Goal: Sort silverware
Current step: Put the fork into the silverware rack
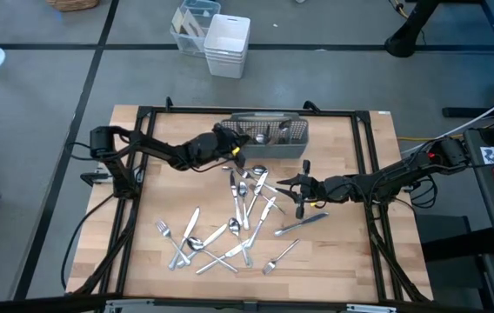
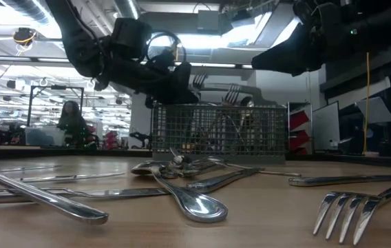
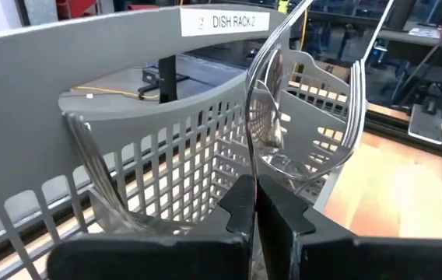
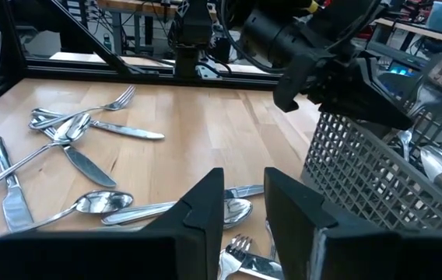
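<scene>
Many pieces of silverware [image 1: 238,217] lie scattered flat on the wooden table: forks, spoons and knives. At the far middle stands the grey caddy [image 1: 269,135], with a few forks and spoons upright in it [image 3: 352,101]. My left gripper [image 1: 234,149] is at the caddy's left end, shut on one thin silver utensil [image 3: 249,117]. My right gripper [image 1: 287,184] hangs open over the pile's right side, with nothing between its fingers [image 4: 244,206]. My left gripper pinches the utensil's lower end [image 3: 250,177] between its two fingers. The fingers come nearly level from the table's left toward the caddy. The utensil, seen edge-on, rises from the fingertips and curves away above the caddy's rim, clear of the table.
A black frame rail [image 1: 370,174] runs round the table top. White bins [image 1: 227,43] stand on the floor beyond the far edge. A knife [image 1: 301,224] and a fork [image 1: 280,256] lie apart toward the near right; bare wood lies beyond them.
</scene>
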Motion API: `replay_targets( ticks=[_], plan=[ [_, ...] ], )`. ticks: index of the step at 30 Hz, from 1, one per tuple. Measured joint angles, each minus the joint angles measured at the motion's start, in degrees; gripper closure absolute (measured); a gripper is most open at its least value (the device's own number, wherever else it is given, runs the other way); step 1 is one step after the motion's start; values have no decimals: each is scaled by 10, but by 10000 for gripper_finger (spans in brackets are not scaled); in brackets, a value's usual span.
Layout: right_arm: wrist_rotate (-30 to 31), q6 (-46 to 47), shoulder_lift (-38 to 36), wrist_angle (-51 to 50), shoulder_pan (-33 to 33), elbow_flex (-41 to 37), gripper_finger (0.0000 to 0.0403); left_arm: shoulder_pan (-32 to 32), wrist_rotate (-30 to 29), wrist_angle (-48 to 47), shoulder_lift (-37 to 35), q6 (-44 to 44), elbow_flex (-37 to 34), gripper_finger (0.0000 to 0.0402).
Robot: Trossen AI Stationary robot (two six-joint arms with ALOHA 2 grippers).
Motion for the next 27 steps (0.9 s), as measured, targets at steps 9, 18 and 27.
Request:
replay_targets(
  ticks=[9,18,27],
  plan=[
    [0,0,0,0,0,0,306,0,2,0,-2,-1,0,336],
    [0,0,0,-14,0,0,306,-3,5,-7,-18,-7,-2,296],
    [0,4,0,-29,0,0,306,-25,27,-20,-104,-69,-2,295]
  ],
)
